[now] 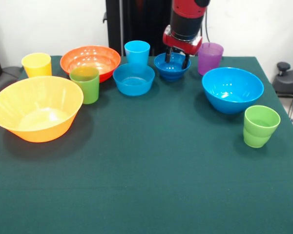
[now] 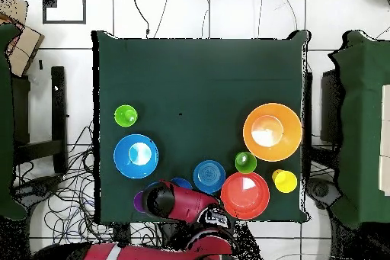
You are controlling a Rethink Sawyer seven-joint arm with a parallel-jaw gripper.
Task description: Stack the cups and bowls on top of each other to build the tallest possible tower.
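The gripper (image 1: 178,59) reaches into the small dark blue bowl (image 1: 172,67) at the table's back edge, its fingers spread and both inside it, not yet clamped. Beside it stand the purple cup (image 1: 210,57) and medium blue bowl (image 1: 134,79). Nothing is stacked; the whole tower remains unbuilt.

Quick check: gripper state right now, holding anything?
Gripper: open, fingers both inside the small dark blue bowl; not yet closed on it.
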